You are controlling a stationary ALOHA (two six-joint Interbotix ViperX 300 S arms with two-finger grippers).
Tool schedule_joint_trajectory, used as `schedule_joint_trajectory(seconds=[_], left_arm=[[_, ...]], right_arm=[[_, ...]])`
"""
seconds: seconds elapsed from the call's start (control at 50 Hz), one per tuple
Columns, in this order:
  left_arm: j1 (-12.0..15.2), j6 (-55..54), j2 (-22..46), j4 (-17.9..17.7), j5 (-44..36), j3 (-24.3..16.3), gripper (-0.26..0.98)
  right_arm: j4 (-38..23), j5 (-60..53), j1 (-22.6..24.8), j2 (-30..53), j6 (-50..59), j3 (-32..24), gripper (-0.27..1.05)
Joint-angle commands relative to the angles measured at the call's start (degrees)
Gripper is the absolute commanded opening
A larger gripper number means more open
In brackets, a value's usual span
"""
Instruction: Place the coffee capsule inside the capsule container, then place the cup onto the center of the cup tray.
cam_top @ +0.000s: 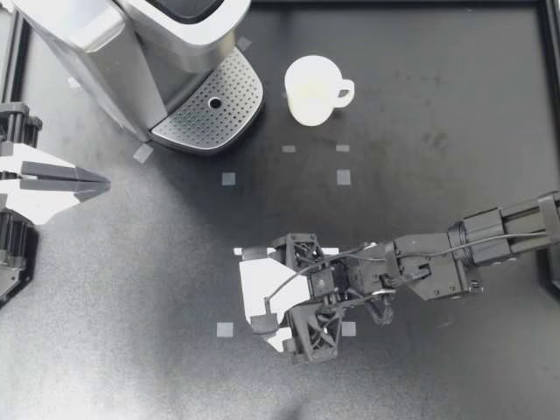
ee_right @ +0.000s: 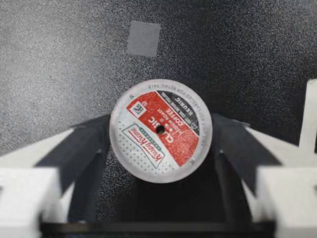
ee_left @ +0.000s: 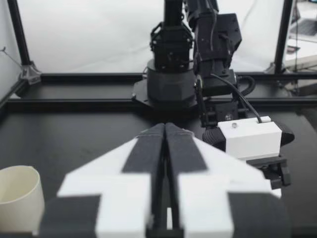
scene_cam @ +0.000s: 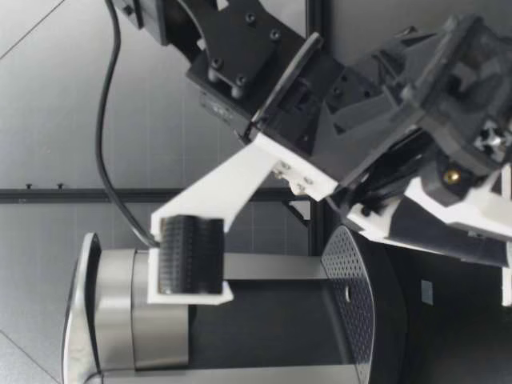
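- Red and silver foil marks the coffee capsule point(ee_right: 160, 130). In the right wrist view it sits lid-up between the fingers of my right gripper point(cam_top: 255, 294), with a small hole at the lid's middle.
- Both dark pads point(ee_right: 86, 146) flank the capsule's rim from opposite sides, but that claw is still closing, not yet clamped on the capsule. Whether the capsule rests on the table point(cam_top: 437, 131) or is lifted clear, I cannot tell.
- From above, the gripper hides the capsule. It has open table around it, well apart from the coffee machine point(cam_top: 131, 52) at the left.
- My left gripper point(cam_top: 103, 183) waits at the table's left edge, fingers pressed together on nothing.
- The white cup point(cam_top: 313, 89) stands upright just beside the perforated cup tray point(cam_top: 229, 92), not on it — the second step is not yet begun.
- The step in hand, as I judge it, is the pick of the capsule, in the first half of the task.
- Once the claw has closed, the next move calls for a straight lift, then a carry across to the machine's top, with the capsule kept level so it drops lid-up into the capsule container. The machine's top is cut off at the edge from above, so I cannot tell where the opening lies.
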Motion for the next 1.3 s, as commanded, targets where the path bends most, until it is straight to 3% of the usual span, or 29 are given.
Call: schedule_joint_trajectory(seconds=[0.0, 0.2, 0.34, 0.5, 0.7, 0.98, 1.12, 1.28], left_arm=[[0.2, 0.0, 0.2, 0.1, -0.3, -0.9, 0.05], [0.2, -0.3, 1.0, 0.1, -0.3, -1.1, 0.05], [0.2, -0.5, 4.7, 0.0, 1.8, -3.7, 0.05], [0.8, -0.7, 12.4, 0.0, 13.2, -12.4, 0.05], [4.0, -0.5, 21.7, 1.1, 33.0, -25.6, 0.05], [4.1, -2.8, 34.5, 10.6, 63.1, -44.8, 0.05], [2.7, -6.2, 42.9, 19.0, 77.7, -53.8, 0.05], [-2.1, -11.2, 48.9, 32.7, 87.4, -59.8, 0.05]], right_arm=[[0.1, -0.2, 0.4, -1.5, 0.0, -1.2, 0.61], [0.1, -0.2, 0.3, -2.7, 0.4, -1.1, 0.55], [0.8, -1.0, 0.3, -5.8, 1.1, 0.8, 0.55], [1.0, -8.5, -0.5, -11.8, 3.4, 7.6, 0.55], [1.0, -26.4, -2.1, -20.4, 6.8, 18.6, 0.55], [1.0, -44.3, -4.9, -24.7, 6.1, 29.2, 0.55], [1.0, -46.1, -6.7, -26.4, 6.2, 32.0, 0.55], [1.0, -46.1, -9.2, -29.1, 6.1, 34.2, 0.55]])
